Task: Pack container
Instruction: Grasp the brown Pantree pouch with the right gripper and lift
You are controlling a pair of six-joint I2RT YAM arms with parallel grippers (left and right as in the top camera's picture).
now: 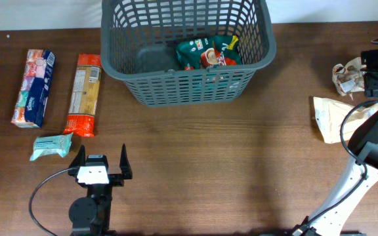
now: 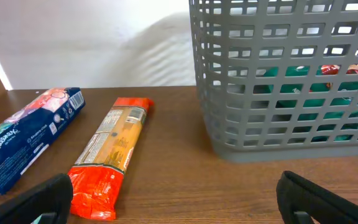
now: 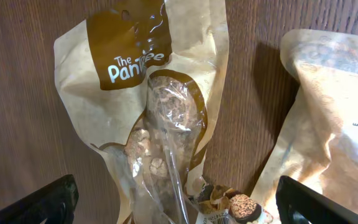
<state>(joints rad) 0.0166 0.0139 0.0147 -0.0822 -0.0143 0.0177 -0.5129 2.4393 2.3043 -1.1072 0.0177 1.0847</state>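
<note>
Left gripper [image 1: 103, 156] wide, empty, short of grey basket [image 1: 189, 88], right gripper [image 3: 176, 199] wide above tan snack pouch [image 3: 160, 106], brand lettering [image 3: 135, 65] readable only wrist-side

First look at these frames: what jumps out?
The large dark grey lattice plastic basket dominates top centre, holding a green printed packet. Left of it lie an orange pasta packet and a blue-and-pink tissue pack; on the far right, the open right hand hangs over a tan clear-windowed pouch.
</note>
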